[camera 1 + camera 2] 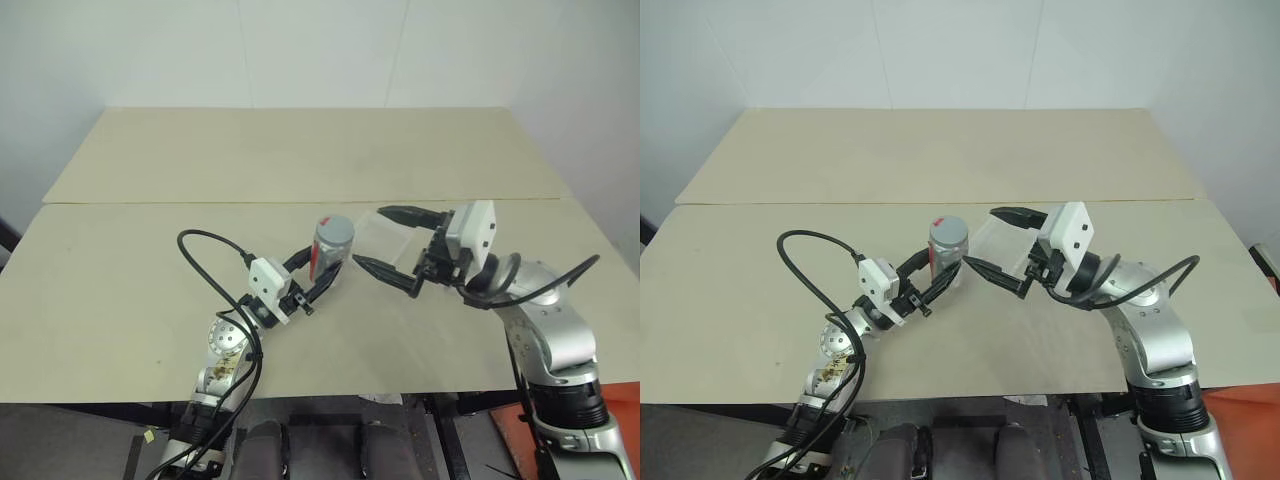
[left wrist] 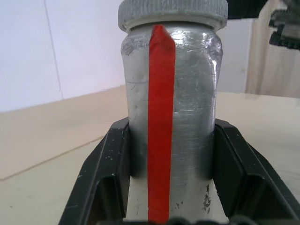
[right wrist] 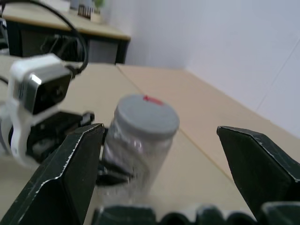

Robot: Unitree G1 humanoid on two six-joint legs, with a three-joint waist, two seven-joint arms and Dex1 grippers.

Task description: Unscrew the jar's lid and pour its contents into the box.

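The jar is silvery-grey with a red vertical stripe, and it stands upright above the table's near half. The grey lid sits on its top. My left gripper is shut on the jar's lower body, one black finger on each side. My right gripper is open just to the right of the jar, level with the lid and apart from it. In the right wrist view the lid lies ahead between the spread fingers. The clear box lies on the table behind the right gripper.
The table is two pale boards with a seam across the middle. A white wall rises behind the far edge. A black cable loops from my left wrist over the table.
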